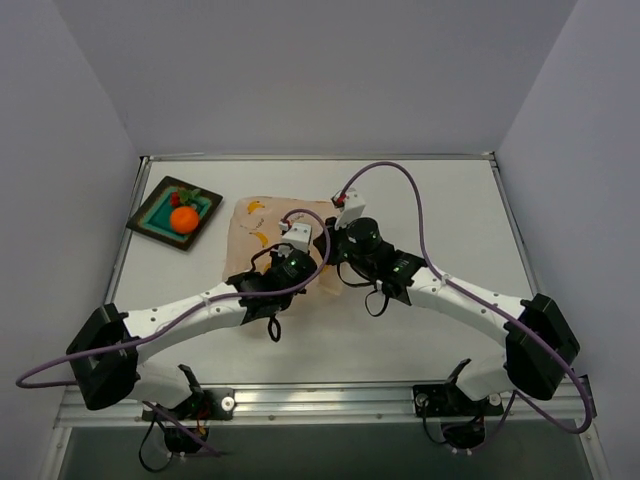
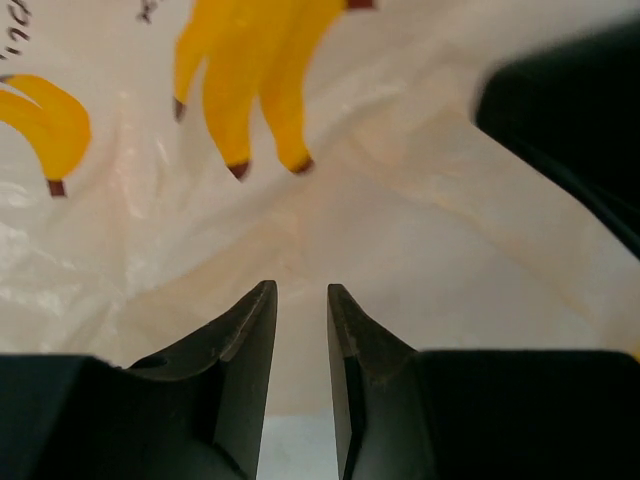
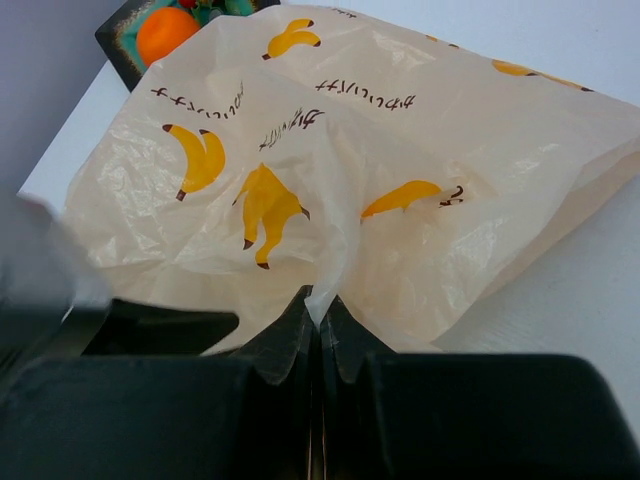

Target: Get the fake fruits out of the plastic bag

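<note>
Pinching the plastic bag (image 3: 400, 130) between the right fingers (image 3: 285, 348).

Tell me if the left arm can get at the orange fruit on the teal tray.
Probably yes. The round orange plastic fruit lies uncovered on the square teal tray, on that arm's side, and the left hand is open and empty.

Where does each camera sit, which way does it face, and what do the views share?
Top external: above and behind the bases, looking down on the table; both arms show, meeting over the plastic bag.
Left wrist: on the left arm, looking along its slightly parted jaws at the bag close up.
Right wrist: on the right arm, looking past shut jaws pinching a bag fold, toward the tray.
Shared: top and right wrist both show the orange fruit on the tray; all show the bag.
</note>
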{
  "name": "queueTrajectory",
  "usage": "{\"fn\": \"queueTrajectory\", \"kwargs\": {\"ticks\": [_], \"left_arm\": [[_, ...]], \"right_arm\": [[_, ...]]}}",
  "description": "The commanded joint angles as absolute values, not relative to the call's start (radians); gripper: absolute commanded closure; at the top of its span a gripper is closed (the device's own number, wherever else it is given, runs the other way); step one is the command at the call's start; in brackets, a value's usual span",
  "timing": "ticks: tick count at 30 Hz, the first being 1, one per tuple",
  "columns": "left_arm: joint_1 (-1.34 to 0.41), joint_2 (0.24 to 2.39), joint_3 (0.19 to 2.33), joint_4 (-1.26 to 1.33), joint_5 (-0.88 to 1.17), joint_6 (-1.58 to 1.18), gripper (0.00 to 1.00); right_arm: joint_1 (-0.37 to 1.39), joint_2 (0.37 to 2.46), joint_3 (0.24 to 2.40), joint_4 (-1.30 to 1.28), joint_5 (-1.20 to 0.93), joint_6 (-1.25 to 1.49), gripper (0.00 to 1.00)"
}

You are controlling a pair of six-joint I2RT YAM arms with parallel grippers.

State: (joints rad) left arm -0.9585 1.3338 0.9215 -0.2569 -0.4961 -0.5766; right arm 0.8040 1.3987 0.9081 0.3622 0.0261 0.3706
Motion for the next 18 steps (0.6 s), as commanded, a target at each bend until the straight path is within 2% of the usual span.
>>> {"fn": "queueTrajectory", "kwargs": {"ticks": [1, 7, 10, 11, 13, 18], "left_arm": [[-0.882, 1.357, 0.953, -0.138, -0.578, -0.488, 0.75], [-0.812, 1.371, 0.879, -0.048, -0.653, -0.413, 0.73], [-0.767, 1.373, 0.841, 0.006, -0.667, -0.403, 0.59], [-0.75, 1.371, 0.818, 0.038, -0.667, -0.391, 0.49], [-0.726, 1.379, 0.801, 0.095, -0.658, -0.384, 0.41], [-0.626, 1.439, 0.773, 0.204, -0.503, -0.38, 0.14]], "right_arm": [[0.793, 1.342, 0.911, 0.377, 0.035, 0.38, 1.0], [0.793, 1.335, 0.903, 0.379, 0.035, 0.385, 1.0], [0.793, 1.351, 0.91, 0.388, 0.025, 0.39, 1.0], [0.793, 1.356, 0.911, 0.391, 0.023, 0.391, 1.0], [0.793, 1.365, 0.91, 0.4, 0.014, 0.394, 1.0], [0.793, 1.374, 0.904, 0.406, 0.011, 0.394, 1.0]]}}
